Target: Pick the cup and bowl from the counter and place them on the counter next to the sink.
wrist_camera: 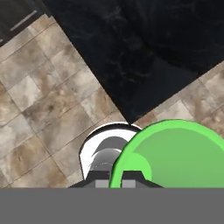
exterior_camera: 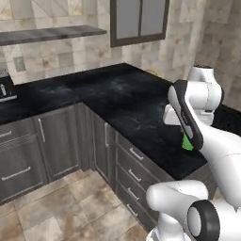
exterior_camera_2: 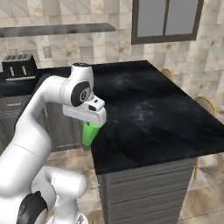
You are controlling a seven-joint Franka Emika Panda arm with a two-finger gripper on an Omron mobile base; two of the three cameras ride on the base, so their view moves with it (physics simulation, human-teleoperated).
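Even, soft rendered lighting, faint sheen on black counter (exterior_camera: pixel 127 101), slightly blurry, low resolution

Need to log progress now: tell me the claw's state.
Claw: closed on the green cup, held off the edge of the black counter.
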